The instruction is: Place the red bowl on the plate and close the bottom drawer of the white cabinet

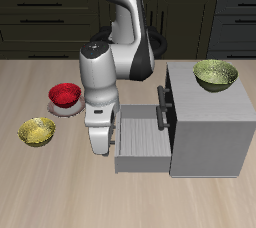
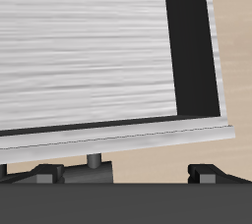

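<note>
The red bowl (image 1: pixel 63 94) rests on the plate (image 1: pixel 70 110), of which only a pale edge shows under it. The white cabinet (image 1: pixel 212 127) stands beside the arm, and its bottom drawer (image 1: pixel 145 138) is pulled out, its light-grey inside showing. My gripper (image 1: pixel 100 149) hangs just outside the drawer's front panel, pointing down, apart from the bowl. In the wrist view the drawer's (image 2: pixel 89 51) inside fills the picture, with its front edge and a handle post just past my gripper (image 2: pixel 123 175). The fingers (image 2: pixel 44 175) stand wide apart with nothing between them.
A yellow-gold bowl (image 1: pixel 37 131) lies on the left side of the table, close to the plate. An olive-green bowl (image 1: pixel 215 74) sits on top of the cabinet. Dark bar handles (image 1: pixel 162 107) show on the cabinet's face above the drawer.
</note>
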Tool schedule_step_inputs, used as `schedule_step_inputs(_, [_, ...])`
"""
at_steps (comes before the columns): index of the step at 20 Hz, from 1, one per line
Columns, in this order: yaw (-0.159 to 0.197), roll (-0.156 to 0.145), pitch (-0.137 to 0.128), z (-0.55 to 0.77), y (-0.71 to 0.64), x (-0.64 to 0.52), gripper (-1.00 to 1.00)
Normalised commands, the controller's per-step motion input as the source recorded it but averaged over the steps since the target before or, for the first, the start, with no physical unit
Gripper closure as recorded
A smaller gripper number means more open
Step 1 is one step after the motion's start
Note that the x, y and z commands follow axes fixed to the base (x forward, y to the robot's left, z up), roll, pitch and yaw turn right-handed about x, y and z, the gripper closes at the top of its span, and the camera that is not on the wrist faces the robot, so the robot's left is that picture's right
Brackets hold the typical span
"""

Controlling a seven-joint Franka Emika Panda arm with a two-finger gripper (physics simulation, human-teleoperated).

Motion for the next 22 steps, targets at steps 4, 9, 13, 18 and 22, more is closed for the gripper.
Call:
schedule_step_inputs(4, [-0.033,0.015,-0.059,-0.06,0.11,0.15,-1.0])
schedule_step_inputs(9, [0.015,0.046,-0.046,-0.02,0.21,0.11,-1.0])
schedule_step_inputs(13, [0.0,0.05,-0.014,-0.06,0.29,0.06,-1.0])
schedule_step_inputs(18, [0.013,0.071,-0.009,-0.09,0.44,0.1,-1.0])
schedule_step_inputs(22, [-0.001,0.091,-0.001,0.01,0.44,0.06,-1.0])
